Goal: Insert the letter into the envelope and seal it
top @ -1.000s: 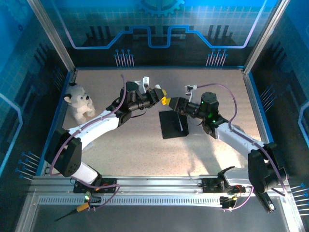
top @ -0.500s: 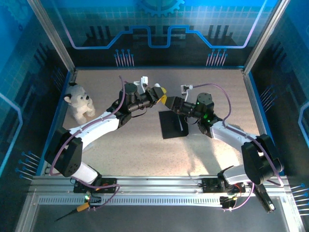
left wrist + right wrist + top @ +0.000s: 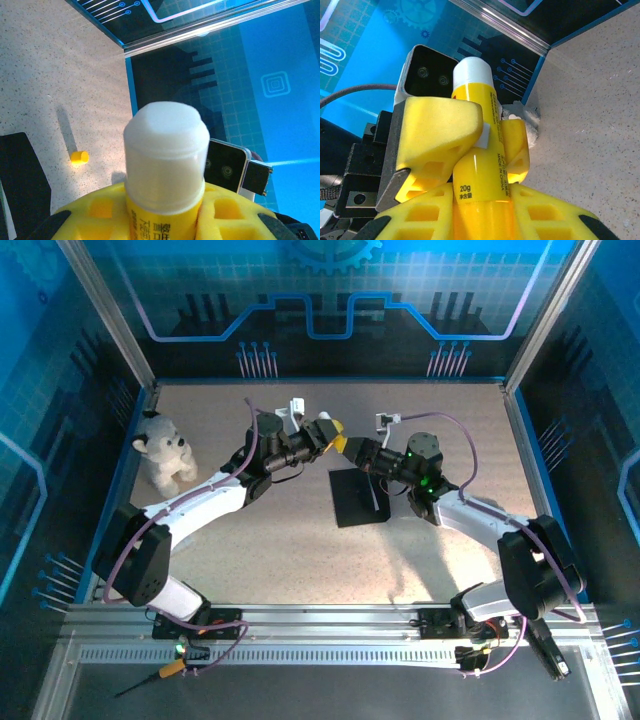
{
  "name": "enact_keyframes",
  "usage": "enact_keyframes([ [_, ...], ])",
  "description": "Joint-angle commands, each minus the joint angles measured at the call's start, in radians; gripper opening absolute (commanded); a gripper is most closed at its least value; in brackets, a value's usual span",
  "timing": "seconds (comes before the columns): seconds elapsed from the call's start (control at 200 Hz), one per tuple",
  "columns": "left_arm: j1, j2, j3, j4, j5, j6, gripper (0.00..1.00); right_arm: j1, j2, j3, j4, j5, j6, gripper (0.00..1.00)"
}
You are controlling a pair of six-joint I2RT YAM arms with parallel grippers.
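Aloft, glue stick (image 3: 165, 150) in left pincer (image 3: 164, 205)

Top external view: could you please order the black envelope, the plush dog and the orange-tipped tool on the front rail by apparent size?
1. Black envelope and plush dog: about alike; the dog stands nearer the camera, so I won't rank them.
2. Orange-tipped tool: clearly smallest.

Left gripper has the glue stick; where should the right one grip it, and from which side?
The bare yellow lower barrel of the glue stick, coming in from the right across its axis. The left gripper clamps the stick crosswise just below the white end, leaving that round lower stretch free. The right gripper sits there, fingers either side.
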Motion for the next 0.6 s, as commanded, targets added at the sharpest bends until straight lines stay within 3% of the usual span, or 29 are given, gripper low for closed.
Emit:
enact_keyframes([
  [0.0, -0.006, -0.023, -0.014, 0.027, -0.009, 0.017, 0.05, 0.017, 0.014, -0.007, 0.079, 0.014, 0.015, 0.24],
  [0.145, -0.007, -0.034, -0.016, 0.003, -0.015, 0.041, 0.25, 0.017, 0.01, -0.007, 0.074, 0.018, 0.013, 0.22],
  [0.22, -0.006, -0.049, -0.007, -0.038, -0.022, 0.076, 0.3, 0.014, -0.002, -0.004, 0.051, 0.018, 0.002, 0.22],
  [0.45, 0.013, -0.1, 0.042, -0.179, -0.046, 0.198, 0.65, -0.016, -0.073, 0.005, -0.112, 0.028, -0.053, 0.2],
  [0.595, 0.04, -0.146, 0.072, -0.288, -0.076, 0.275, 0.7, -0.051, -0.14, 0.021, -0.308, 0.044, -0.114, 0.18],
])
